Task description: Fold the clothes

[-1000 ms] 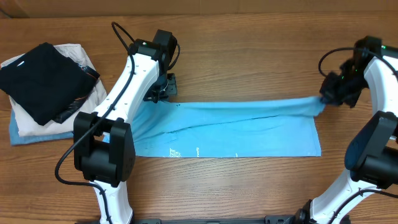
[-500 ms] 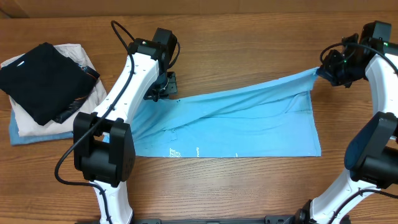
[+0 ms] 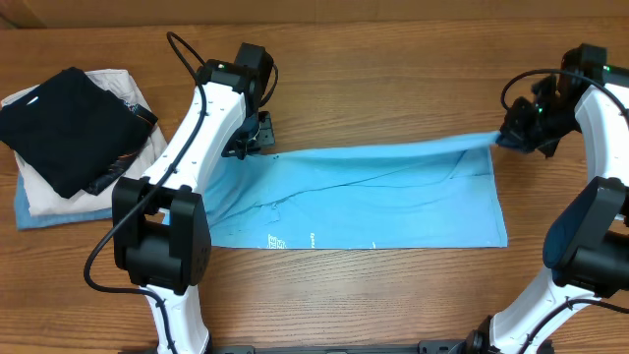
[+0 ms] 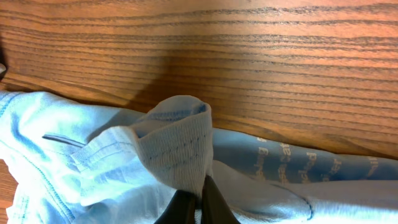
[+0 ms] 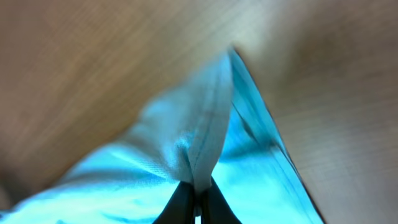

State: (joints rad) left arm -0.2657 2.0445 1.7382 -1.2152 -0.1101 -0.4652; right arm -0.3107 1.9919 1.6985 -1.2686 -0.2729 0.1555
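2 arms are counted, each w/ 1 pincer: left gripper (image 3: 257, 136) and right gripper (image 3: 511, 138), so 2 pincers in total. 1 sky-blue T-shirt (image 3: 373, 202) is counted, spread btwn the 2 pincers. 3 folded garments are counted in 1 stack, well out to the left of the left gripper: 1 black garment (image 3: 69, 123) on top, 1 cream garment (image 3: 49, 192) under it, 1 pale blue garment (image 3: 59, 218) at the bottom. 1 wooden table (image 3: 393, 59) is counted under both pincers.

The T-shirt (image 3: 373, 202) lies spread across the middle of the table (image 3: 393, 69). The left gripper (image 3: 257, 138) is at its far left corner, the right gripper (image 3: 511, 138) at its far right corner. A pile of folded garments (image 3: 69, 138) sits well to the left.
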